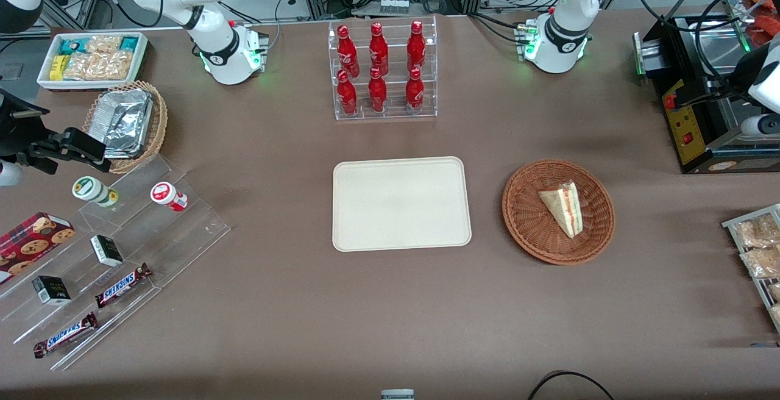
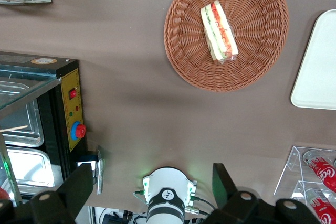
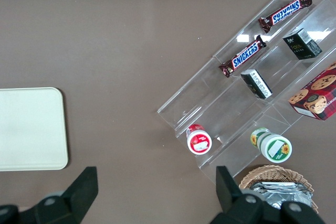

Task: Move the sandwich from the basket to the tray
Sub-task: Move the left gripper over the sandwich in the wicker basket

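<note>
Starting the reach step, I note the empty tray (image 1: pixel 401 203) on the counter (image 1: pixel 390 314), the basket (image 1: pixel 529 211) beside it holding the sandwich (image 1: pixel 563 208), and my end effector (image 2: pixel 149 192) released, raised well apart, needing descent.

Sandwich (image 1: pixel 563 207) wedge, red-green filling visible, lies in reddish woven basket (image 1: pixel 524 217). Cream tray (image 1: pixel 401 203) lies bare just beside the basket.

Gripper (image 2: pixel 149 192) held high, fingers spread.
</note>
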